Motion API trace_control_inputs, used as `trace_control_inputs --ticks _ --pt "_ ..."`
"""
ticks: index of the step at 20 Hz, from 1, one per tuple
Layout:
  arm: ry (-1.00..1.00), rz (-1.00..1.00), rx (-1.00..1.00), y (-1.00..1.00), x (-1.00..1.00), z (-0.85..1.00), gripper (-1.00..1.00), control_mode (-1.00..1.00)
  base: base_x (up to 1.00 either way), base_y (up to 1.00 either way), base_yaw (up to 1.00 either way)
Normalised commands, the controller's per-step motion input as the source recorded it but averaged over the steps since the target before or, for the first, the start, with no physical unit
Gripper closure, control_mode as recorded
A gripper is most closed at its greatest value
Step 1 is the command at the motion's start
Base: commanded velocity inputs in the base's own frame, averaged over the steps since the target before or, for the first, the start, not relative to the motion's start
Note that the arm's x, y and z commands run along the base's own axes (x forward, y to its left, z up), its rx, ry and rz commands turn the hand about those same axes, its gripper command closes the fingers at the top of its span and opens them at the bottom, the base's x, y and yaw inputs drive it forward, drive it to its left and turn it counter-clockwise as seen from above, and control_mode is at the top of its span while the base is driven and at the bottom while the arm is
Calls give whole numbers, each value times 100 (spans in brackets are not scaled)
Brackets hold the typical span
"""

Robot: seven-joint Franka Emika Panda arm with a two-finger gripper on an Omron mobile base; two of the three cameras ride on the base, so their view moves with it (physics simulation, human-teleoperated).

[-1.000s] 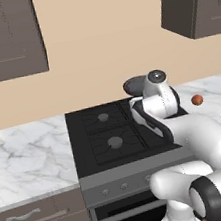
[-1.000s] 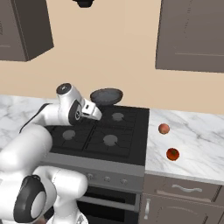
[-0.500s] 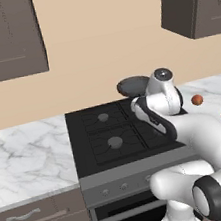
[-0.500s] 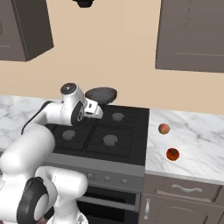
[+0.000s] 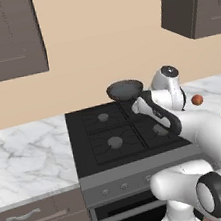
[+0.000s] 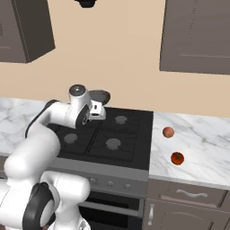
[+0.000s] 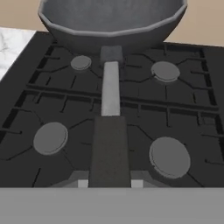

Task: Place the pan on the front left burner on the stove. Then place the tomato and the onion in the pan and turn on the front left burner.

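Marble counter [image 5: 23,156] flanking black stove [image 5: 121,136]. Gripper [image 7: 109,183] clamped on handle of pan [image 5: 125,89], carried clear above the rear grates. Onion [image 6: 168,132] and tomato [image 6: 177,158] resting on right counter, apart. Front left burner [image 5: 115,142] apparently bare.

Even bright light, soft shadows, sharp

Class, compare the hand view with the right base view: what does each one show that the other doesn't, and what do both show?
Hand view alone: the pan's long handle running down to the gripper, which is shut on it.

Right base view alone: the tomato and the onion on the counter right of the stove, and wall cabinets.

Both: the pan held above the stove's burners.
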Motion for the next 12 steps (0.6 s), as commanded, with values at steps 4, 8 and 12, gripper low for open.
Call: trace_control_inputs --ticks 4,8,12 --pt "11 26 0 0 0 0 100 -100 0 0 0" --pt "13 26 0 0 -1 0 100 -100 0 0 0" --pt "12 26 0 0 -1 0 100 -100 0 0 0"
